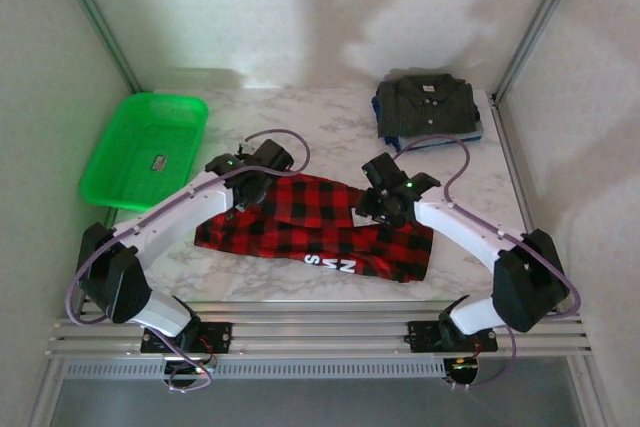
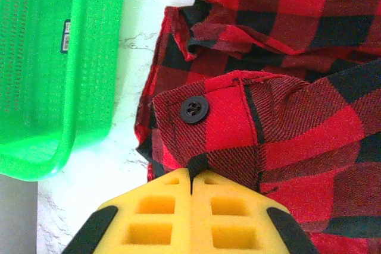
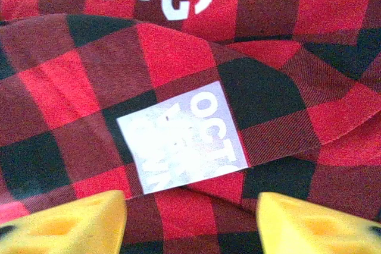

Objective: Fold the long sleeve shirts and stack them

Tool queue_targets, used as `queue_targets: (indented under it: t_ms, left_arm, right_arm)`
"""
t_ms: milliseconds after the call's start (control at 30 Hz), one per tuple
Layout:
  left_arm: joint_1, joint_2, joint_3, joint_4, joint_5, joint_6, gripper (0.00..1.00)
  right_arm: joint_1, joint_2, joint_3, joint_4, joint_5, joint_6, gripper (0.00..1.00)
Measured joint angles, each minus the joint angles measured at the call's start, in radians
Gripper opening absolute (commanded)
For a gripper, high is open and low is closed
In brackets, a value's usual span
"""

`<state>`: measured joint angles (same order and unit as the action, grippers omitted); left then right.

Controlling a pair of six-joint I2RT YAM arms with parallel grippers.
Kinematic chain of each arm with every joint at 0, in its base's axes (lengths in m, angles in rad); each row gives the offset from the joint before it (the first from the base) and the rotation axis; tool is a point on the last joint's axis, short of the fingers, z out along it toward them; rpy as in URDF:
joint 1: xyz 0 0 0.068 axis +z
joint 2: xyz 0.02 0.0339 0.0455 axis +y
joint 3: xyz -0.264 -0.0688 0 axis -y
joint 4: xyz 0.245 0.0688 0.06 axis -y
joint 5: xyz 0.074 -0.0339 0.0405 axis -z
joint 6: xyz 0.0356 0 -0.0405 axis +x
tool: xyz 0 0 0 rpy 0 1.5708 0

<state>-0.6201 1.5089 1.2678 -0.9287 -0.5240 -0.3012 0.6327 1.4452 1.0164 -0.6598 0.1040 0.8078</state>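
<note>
Plaid shirt (image 1: 320, 227): cuff (image 2: 208, 117) was pinched by closed left fingers (image 2: 149, 218) for folding; right fingers (image 3: 71, 224) were spread over label (image 3: 181, 138).

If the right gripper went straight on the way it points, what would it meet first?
The plaid shirt, about at its white label, lying straight ahead between the right gripper's open jaws. How near is unclear.

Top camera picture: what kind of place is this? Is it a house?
Probably a robot test booth, not a house: plain white walls with metal posts, two robot arms bolted to a rail, and a marble-look table.
</note>
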Motion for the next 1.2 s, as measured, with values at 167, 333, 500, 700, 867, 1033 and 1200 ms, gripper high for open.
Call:
queue_targets:
  t_ms: [167, 333, 500, 700, 867, 1033, 1200]
  left_arm:
    - [0.024, 0.069, 0.037, 0.045, 0.003, 0.060, 0.01]
    - [0.052, 0.142, 0.070, 0.080, 0.003, 0.114, 0.01]
    - [0.093, 0.218, 0.103, 0.092, 0.002, 0.161, 0.01]
    - [0.131, 0.269, 0.148, 0.098, 0.003, 0.206, 0.00]
    - [0.159, 0.284, 0.199, 0.100, 0.003, 0.230, 0.01]
    - [0.187, 0.349, 0.263, 0.096, 0.003, 0.235, 0.01]
    - [0.216, 0.436, 0.307, 0.080, 0.021, 0.235, 0.01]
  right_arm:
    - [-0.002, 0.073, 0.000, 0.035, 0.006, 0.011, 0.44]
    - [-0.005, 0.138, 0.000, 0.074, 0.008, 0.019, 0.37]
    - [-0.005, 0.194, 0.001, 0.102, 0.008, 0.026, 0.35]
    - [-0.005, 0.221, 0.001, 0.115, 0.011, 0.034, 0.35]
    - [-0.005, 0.229, 0.003, 0.119, 0.032, 0.047, 0.34]
    - [-0.005, 0.285, 0.019, 0.127, 0.034, 0.053, 0.33]
    - [-0.005, 0.323, 0.037, 0.126, 0.035, 0.053, 0.33]
